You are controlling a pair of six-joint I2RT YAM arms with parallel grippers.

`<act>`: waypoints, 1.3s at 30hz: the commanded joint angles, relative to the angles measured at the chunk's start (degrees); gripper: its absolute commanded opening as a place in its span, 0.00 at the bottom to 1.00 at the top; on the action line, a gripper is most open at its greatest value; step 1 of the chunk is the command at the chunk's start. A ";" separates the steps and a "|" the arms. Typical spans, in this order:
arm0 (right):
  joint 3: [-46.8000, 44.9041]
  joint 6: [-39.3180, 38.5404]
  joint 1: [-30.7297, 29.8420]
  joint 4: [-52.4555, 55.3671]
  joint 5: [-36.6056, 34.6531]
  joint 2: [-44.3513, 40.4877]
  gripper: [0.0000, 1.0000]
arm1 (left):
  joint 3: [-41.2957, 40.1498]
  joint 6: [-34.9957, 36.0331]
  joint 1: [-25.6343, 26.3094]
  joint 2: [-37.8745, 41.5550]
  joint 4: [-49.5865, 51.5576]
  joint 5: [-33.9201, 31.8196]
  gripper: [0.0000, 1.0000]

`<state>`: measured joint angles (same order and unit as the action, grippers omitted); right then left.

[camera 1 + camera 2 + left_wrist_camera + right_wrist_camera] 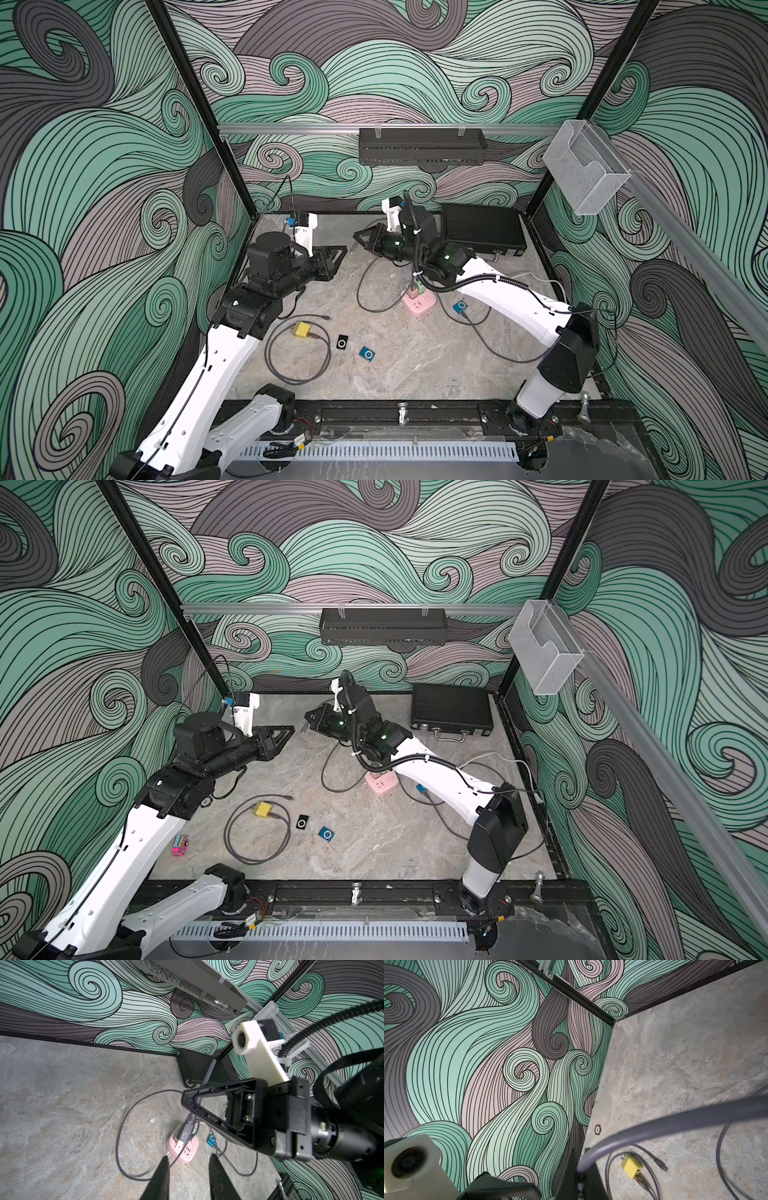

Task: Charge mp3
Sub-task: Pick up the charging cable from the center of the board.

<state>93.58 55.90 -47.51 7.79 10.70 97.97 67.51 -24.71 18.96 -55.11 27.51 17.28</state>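
Pinching the thin grey charging cable (358, 291) near its plug, the right jaws hold it aloft, seemingly offering it to the part-open, empty left jaws

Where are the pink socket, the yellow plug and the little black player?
pink socket (420, 308), in a top view, on its top face.
yellow plug (302, 329), in a top view, on its body's middle.
black player (342, 343), in a top view, on its round wheel.

Both arms reach inward, left hand (343, 251) slightly parted, facing the clamped right hand (357, 240).
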 commanded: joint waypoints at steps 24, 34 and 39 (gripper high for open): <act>27.30 -1.06 1.19 31.74 1.93 13.79 0.00 | 9.14 37.10 25.37 -15.56 10.74 -51.54 0.33; 23.64 0.99 1.19 29.27 4.57 10.30 0.00 | 9.10 36.71 25.78 -18.46 9.48 -56.85 0.23; 21.76 2.99 1.23 27.09 7.30 9.26 0.00 | 6.36 35.57 25.78 -17.27 4.73 -57.06 0.19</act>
<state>115.72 56.73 -46.06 37.52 15.07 110.61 75.00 11.97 44.80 -72.95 34.87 -37.78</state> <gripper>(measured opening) 0.058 0.201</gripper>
